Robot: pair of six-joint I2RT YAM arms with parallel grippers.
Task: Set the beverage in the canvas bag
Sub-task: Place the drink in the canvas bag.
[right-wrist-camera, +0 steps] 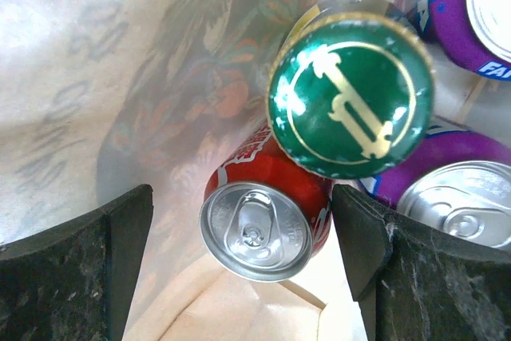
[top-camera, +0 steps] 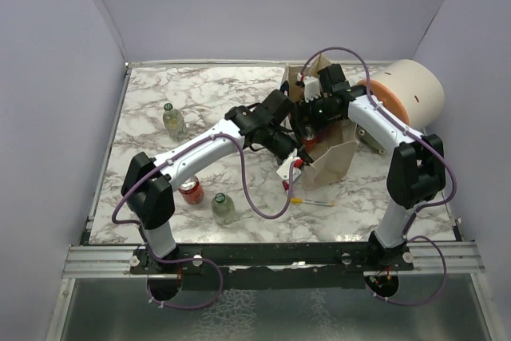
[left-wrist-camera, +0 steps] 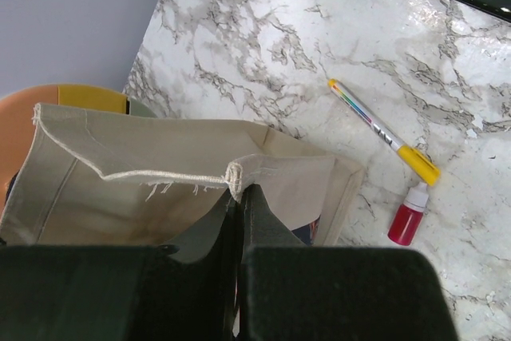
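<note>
Left gripper (left-wrist-camera: pixel 239 205) clamped canvas bag (top-camera: pixel 335 161) rim | right gripper (right-wrist-camera: pixel 239 225) stood apart over red can (right-wrist-camera: pixel 259 225) inside bag | we judged loose can (top-camera: pixel 191 190), near bottle (top-camera: pixel 223 208), far bottle (top-camera: pixel 173 120) at bag's 9 o'clock unpacked.

Top view: both arms cover the canvas bag (top-camera: pixel 335 164) mouth, so most of its contents can't be seen. The right gripper (right-wrist-camera: pixel 243 265) has its tips lost inside the bag there. The cream-and-orange drum (top-camera: pixel 411 89), right of the bag, is partly behind the right arm. The pen (top-camera: pixel 313 201) in front of the bag is too small for detail.

Inside the bag: purple can (right-wrist-camera: pixel 463 5) clipped by the view's top-right corner, second purple can (right-wrist-camera: pixel 455 201) clipped at the right edge, the second's label unreadable. Green cap (right-wrist-camera: pixel 351 93) hides its own bottle. Print (right-wrist-camera: pixel 184 77) on the bag wall is blurred.

Left wrist view: left gripper (left-wrist-camera: pixel 239 197) blocks the bag's lower part, and the drum is cut off at the left edge.
</note>
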